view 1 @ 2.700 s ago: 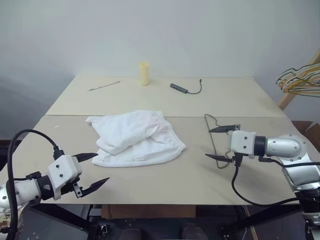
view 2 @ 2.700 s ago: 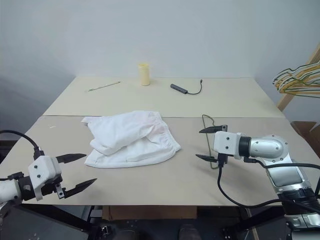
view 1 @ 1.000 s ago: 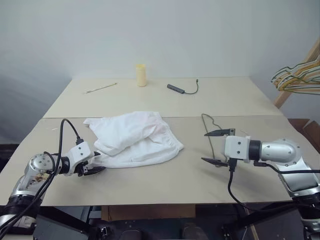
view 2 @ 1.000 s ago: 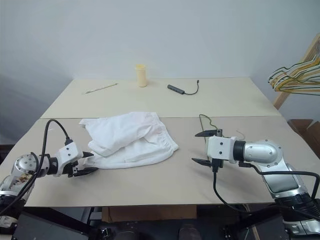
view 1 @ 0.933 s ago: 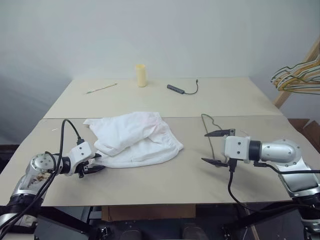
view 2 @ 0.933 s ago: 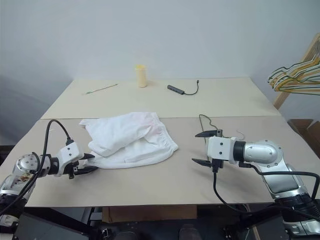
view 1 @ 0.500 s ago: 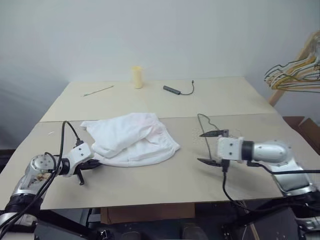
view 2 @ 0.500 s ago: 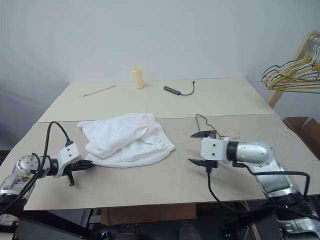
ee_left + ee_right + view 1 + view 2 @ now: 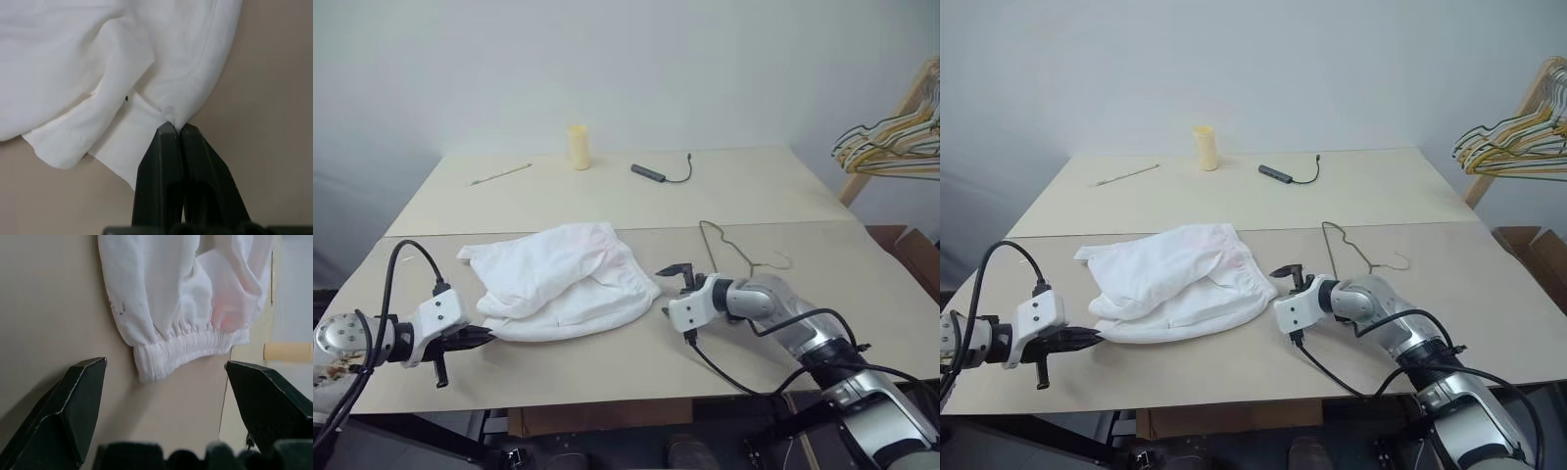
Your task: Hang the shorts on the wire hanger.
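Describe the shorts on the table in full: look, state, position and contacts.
The shorts are white soft cloth, lying crumpled and partly folded on the near half of the tan table. A gathered elastic waistband faces the right gripper, with a faint pink mark inside the opening. The left gripper is shut on a pinch of cloth at their near left edge. The right gripper, open, is just short of the waistband, not touching. The wire hanger lies apart to their right.

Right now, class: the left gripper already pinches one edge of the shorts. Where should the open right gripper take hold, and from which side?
Probably the gathered waistband corner of the shorts. It lies flat on the table, facing the right gripper, a thick ridge between the open jaws. Come in low from the robot's right. The left gripper holds the opposite edge.
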`<state>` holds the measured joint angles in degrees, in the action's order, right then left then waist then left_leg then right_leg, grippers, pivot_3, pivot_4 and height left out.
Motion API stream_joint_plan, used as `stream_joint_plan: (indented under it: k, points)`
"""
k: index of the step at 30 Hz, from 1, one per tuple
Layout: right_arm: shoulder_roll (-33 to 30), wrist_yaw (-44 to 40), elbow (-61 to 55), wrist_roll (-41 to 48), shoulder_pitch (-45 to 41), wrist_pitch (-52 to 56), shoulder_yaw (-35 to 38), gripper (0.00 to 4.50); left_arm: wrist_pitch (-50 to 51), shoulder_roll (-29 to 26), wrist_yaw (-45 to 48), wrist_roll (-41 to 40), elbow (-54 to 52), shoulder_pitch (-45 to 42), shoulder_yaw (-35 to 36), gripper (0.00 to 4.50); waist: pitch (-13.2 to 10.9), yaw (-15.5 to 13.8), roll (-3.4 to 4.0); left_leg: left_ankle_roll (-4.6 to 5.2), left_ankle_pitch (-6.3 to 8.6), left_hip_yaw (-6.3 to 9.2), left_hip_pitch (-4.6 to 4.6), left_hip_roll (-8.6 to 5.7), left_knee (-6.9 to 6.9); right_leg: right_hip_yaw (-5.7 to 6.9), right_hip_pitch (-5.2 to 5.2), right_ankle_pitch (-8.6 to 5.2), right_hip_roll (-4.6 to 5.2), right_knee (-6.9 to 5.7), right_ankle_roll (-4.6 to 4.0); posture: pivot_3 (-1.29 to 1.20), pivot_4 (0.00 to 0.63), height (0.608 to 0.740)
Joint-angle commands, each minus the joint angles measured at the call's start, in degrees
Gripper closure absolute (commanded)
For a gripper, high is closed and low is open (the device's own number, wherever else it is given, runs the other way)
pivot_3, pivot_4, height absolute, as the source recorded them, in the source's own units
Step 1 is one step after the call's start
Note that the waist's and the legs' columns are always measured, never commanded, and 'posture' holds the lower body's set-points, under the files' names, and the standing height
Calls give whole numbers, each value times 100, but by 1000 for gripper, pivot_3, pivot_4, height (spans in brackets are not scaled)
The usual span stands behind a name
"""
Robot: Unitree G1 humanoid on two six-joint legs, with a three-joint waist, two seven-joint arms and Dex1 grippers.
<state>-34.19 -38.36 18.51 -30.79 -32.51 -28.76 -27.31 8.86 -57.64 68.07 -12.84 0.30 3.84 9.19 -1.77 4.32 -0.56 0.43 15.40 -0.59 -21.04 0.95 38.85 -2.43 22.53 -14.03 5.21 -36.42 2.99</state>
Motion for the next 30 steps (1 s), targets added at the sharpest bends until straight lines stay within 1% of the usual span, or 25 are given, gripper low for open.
stream_joint_plan:
  k: [1, 5, 7, 9, 15, 19, 22, 26, 28, 30]
  points:
    - [86, 162, 265, -68, -331, -427, -73, 0, 54, -55, -94, -92, -199, -79, 216, 4476, 0, -6, 0, 0, 0, 0, -1, 0, 0, 0, 0, 0, 0, 2, 0, -48, 0, 740]
    - [275, 352, 749, -358, -626, -668, -290, 0, 54, -50, -135, -110, -225, -111, 215, 4476, 0, 4, -1, 0, 0, 1, -1, 0, 0, 0, 0, 1, 1, 0, 0, -51, 0, 740]
    - [364, 413, 1005, -455, -733, -724, -392, 383, 54, -60, -144, -120, -248, -105, 224, 4500, 1, 16, -2, 0, 0, 1, 1, 1, 0, 0, -1, 1, 0, -3, -1, -52, 0, 740]
    - [415, 463, 1196, -503, -798, -775, -440, 939, 58, -68, -143, -131, -277, -85, 241, 4500, 1, 37, -2, 0, 0, 1, 8, 0, 0, -1, -6, 1, 0, -6, -2, -50, 0, 740]
    - [454, 500, 1488, -489, -849, -925, -499, 3021, 128, -152, 29, -239, -396, 79, 307, 4500, 1, 129, -2, 0, 0, 4, 22, 0, -1, -2, -21, 0, 2, -6, -2, -50, 0, 740]
    - [385, 424, 1415, -427, -769, -951, -481, 4478, 77, -123, -44, -178, -386, 108, 337, 4500, 1, 142, -3, 0, 0, 12, 24, 0, -1, -3, -21, 0, 1, -9, -2, -49, 0, 740]
    - [232, 223, 1011, -208, -567, -790, -330, 4478, -161, 1, -287, 31, -211, -39, 235, 4500, 1, 130, -2, 0, 0, 26, 28, -1, -2, -5, -23, -1, 2, -11, -2, -49, 0, 740]
    - [-253, -185, 99, -131, -223, -342, -101, 4478, -503, 106, -626, 388, -7, -223, 64, 4500, 0, 85, -4, 0, 0, 34, 25, -6, -2, -2, -23, -2, 7, -12, -1, -63, 0, 740]
    - [-657, -636, -759, 186, 118, 54, 175, 4478, -713, 122, -768, 598, 90, -258, 0, 4500, -1, 91, -4, 0, 0, 31, 25, -6, -1, -2, -24, -2, 7, -12, 0, -72, 0, 740]
    - [-1130, -1266, -1785, 727, 544, 525, 461, 4478, -824, 54, -675, 617, 36, -166, -27, 4500, -1, 77, -3, 0, 0, 32, 24, -5, -3, -1, -22, -3, 6, -12, 0, -79, 0, 740]
